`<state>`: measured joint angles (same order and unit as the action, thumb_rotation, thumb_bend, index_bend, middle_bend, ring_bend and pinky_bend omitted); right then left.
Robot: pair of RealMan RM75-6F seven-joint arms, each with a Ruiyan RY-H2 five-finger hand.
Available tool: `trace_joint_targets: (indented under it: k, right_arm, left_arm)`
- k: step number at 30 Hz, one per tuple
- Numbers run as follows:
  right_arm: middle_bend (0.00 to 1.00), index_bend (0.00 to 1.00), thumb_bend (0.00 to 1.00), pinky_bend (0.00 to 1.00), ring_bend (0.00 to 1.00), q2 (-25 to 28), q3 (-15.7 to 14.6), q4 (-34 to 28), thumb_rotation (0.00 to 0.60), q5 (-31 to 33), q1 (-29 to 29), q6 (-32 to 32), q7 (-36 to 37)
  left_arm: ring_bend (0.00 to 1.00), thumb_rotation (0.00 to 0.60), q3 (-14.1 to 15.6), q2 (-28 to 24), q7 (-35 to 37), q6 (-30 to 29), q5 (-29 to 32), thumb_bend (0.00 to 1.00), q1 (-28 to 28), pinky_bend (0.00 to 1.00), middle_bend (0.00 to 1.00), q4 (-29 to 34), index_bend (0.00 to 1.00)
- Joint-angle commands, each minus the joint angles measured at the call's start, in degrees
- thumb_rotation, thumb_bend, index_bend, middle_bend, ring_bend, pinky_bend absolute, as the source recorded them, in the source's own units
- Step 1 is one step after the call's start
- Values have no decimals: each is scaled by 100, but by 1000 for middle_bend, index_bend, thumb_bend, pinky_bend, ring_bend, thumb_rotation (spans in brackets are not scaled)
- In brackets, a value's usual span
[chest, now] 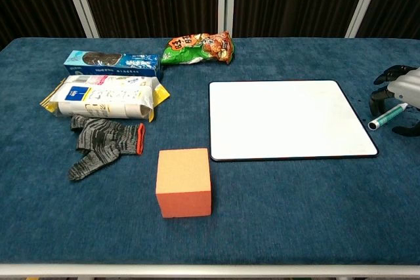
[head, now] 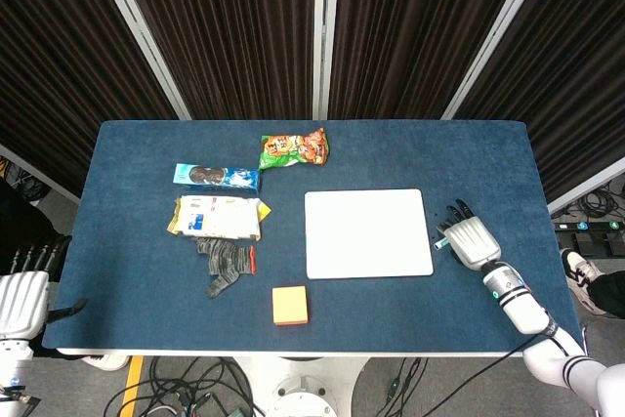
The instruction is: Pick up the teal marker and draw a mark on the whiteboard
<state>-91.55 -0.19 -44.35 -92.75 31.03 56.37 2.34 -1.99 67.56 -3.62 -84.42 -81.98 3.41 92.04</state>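
Blue-covered table (head: 137,300); dark ribbed curtains (head: 234,26) behind, pale vertical posts (head: 320,31); cables (head: 186,393) on floor.

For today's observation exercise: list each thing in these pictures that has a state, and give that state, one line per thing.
teal marker: lying on the table, capped, under the right hand, not lifted.
whiteboard: flat, blank.
right hand: over the marker, fingers apart, whether touching cannot be told.
left hand: off the table's corner, holding nothing.
glove: lying crumpled.
snack bag: sealed, lying.
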Motion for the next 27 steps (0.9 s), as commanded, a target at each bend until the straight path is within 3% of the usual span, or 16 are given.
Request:
trace_joint_targets:
  k: [1, 20, 27]
  right_arm:
    - [406, 423, 209, 69, 120, -126, -68, 202, 600, -53, 50, 65, 142]
    - [439, 499, 250, 76, 162, -366, -187, 704, 600, -2, 169, 40, 384]
    - [453, 557, 315, 98, 213, -415, -202, 776, 600, 26, 172, 81, 386]
  left_arm:
    - [47, 600, 1, 4, 10, 0, 3, 18, -7, 0, 89, -3, 100]
    - [47, 600, 12, 15, 114, 136, 81, 18, -7, 0, 90, -30, 100]
    - [47, 600, 17, 22, 201, 171, 112, 17, -20, 0, 89, -69, 100]
